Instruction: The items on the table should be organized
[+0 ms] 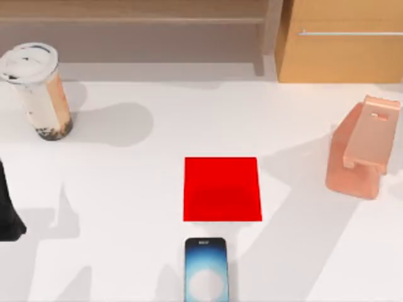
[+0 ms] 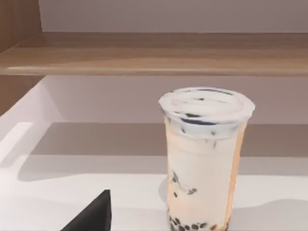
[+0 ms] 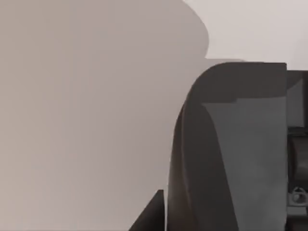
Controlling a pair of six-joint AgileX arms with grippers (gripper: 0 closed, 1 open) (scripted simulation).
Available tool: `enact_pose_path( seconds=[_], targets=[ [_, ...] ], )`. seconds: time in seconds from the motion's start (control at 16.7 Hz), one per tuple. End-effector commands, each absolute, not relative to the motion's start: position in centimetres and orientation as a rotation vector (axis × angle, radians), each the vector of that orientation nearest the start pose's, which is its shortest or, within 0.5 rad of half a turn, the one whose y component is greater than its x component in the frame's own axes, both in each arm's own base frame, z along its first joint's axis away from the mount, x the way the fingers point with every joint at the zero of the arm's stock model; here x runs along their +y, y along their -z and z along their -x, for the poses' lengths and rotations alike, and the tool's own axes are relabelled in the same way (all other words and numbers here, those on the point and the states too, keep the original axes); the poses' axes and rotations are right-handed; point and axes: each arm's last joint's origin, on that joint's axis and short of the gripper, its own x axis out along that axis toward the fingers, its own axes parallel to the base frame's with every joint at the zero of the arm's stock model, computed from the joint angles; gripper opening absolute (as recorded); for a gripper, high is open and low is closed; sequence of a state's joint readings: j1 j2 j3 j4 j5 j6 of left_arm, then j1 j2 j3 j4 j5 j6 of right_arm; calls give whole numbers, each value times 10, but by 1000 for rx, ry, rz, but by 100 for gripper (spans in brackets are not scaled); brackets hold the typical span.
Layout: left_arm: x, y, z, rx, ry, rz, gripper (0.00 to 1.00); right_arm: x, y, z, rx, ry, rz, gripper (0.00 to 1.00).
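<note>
A clear cup of brown milk tea [image 1: 38, 91] with a white lid stands upright at the table's far left. In the left wrist view the cup [image 2: 204, 159] is straight ahead, with dark pearls at its bottom. A dark part of my left gripper [image 2: 94, 216] sits short of it, apart from it. My left arm [image 1: 7, 207] shows as a dark shape at the left edge. The smartphone [image 1: 206, 270] lies flat, screen lit, at the front centre. A dark grey rounded body, apparently the mouse [image 3: 231, 144], lies close to my right gripper [image 3: 151, 216].
A flat red mat [image 1: 221, 189] lies mid-table, just behind the phone. A salmon-pink phone stand [image 1: 362, 148] stands at the right. A wooden cabinet [image 1: 340, 41] with a metal handle and a low wooden shelf [image 1: 132, 19] line the white table's [image 1: 126, 182] back edge.
</note>
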State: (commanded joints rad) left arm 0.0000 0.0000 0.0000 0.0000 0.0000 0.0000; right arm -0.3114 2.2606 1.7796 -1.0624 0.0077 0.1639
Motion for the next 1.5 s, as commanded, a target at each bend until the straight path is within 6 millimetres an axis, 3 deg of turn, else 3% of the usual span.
enact_pose_path(
  seconds=[0.36,0.72,0.84,0.96,1.08,1.26,1.38,1.5],
  targets=[
    [-1,-160,-106,0,0,0,100,-131,-208,-418,1517,370,-361,0],
    [-1,-160,-106,0,0,0,100,-129,-213,-418,1515,369,-361,0],
    [-1,-160,-106,0,0,0,100,-115,-225,-422,1465,351,-346,0],
    [-1,-160,-106,0,0,0,100,-83,-242,-430,1385,305,-320,0],
    [-1,-160,-106,0,0,0,100,-32,-252,-442,1313,225,-288,0],
    [-1,-160,-106,0,0,0,100,77,-251,-447,1262,55,-230,0],
    [-1,-160,-106,0,0,0,100,148,-239,-435,1284,-37,-192,0],
    [-1,-160,-106,0,0,0,100,203,-218,-419,1338,-80,-156,0]
  ],
)
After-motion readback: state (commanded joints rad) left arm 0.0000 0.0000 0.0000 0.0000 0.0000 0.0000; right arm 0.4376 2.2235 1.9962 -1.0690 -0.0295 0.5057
